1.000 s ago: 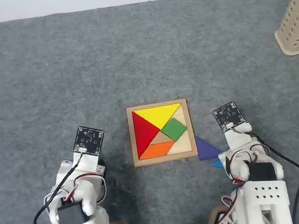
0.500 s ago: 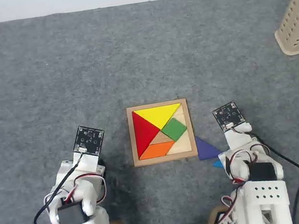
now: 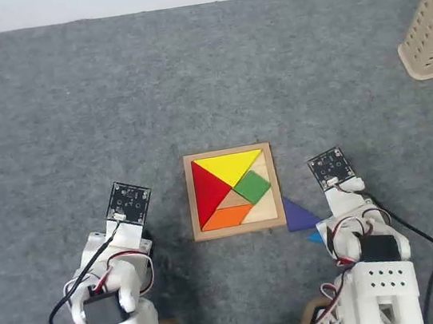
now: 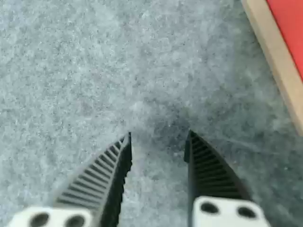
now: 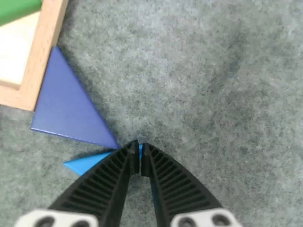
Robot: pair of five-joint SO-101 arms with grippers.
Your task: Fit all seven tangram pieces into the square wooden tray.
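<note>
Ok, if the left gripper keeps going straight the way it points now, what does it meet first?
Most likely just the grey mat: the left gripper, open, points at a bare patch of it. The wooden tray lies off to one side of that line, though depth is hard to judge.

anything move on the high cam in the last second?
Nothing visibly changed. Both arms kept still, the right gripper beside the purple triangle and over the blue piece, both pieces outside the tray.

Most of the light blue piece (image 5: 85, 163), under the right fingers (image 5: 105, 183)
</note>
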